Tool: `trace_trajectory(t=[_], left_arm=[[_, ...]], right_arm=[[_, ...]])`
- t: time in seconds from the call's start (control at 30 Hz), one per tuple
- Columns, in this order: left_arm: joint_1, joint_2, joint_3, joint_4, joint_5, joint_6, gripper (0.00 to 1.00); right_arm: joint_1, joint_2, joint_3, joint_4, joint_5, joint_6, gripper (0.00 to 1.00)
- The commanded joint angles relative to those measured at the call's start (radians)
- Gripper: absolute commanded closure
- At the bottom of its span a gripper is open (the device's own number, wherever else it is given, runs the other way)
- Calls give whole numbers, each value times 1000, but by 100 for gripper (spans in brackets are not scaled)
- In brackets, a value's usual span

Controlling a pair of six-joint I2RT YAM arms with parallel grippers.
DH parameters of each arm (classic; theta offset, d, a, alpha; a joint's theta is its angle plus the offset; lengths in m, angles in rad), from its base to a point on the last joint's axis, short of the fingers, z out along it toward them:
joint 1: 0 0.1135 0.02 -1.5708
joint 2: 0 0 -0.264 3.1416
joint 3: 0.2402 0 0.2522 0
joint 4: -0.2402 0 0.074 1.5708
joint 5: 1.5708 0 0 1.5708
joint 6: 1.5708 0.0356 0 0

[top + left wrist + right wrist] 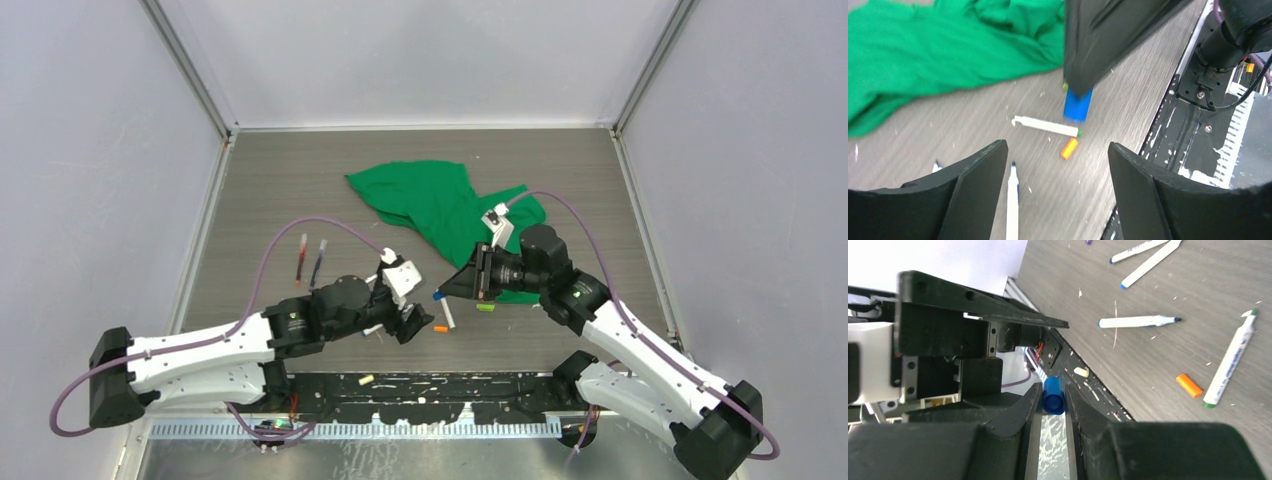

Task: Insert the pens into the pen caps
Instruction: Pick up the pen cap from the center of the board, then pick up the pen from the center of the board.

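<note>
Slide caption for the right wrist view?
Right gripper pinching a blue cap; green-tipped pen and orange cap on the table.

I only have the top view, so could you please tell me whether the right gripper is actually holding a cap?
Observer: Yes, the right gripper is shut on a blue cap.
Operator: Thanks. Is the left gripper carrying anything?
Observer: No, it is open and empty.
Operator: Is there a pen near it?
Observer: A blue-tipped pen lies flat right below its open jaws.
</note>
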Motion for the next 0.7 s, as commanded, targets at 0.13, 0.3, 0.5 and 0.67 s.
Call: trace_trajectory(t=[0.13, 0.3, 0.5, 0.67], left_arm=[[8, -83, -88, -432, -161, -409, 34], [97, 7, -62, -468, -144, -440, 38], [271, 132, -27, -458, -35, -409, 45], [283, 185, -16, -398, 65, -397, 50]], right_arm=[[-136, -47, -43, 25, -46, -57, 85], [-153, -32, -50, 46, -85, -64, 85], [-156, -75, -64, 45, -89, -56, 85], [-159, -94, -91, 53, -80, -41, 85]])
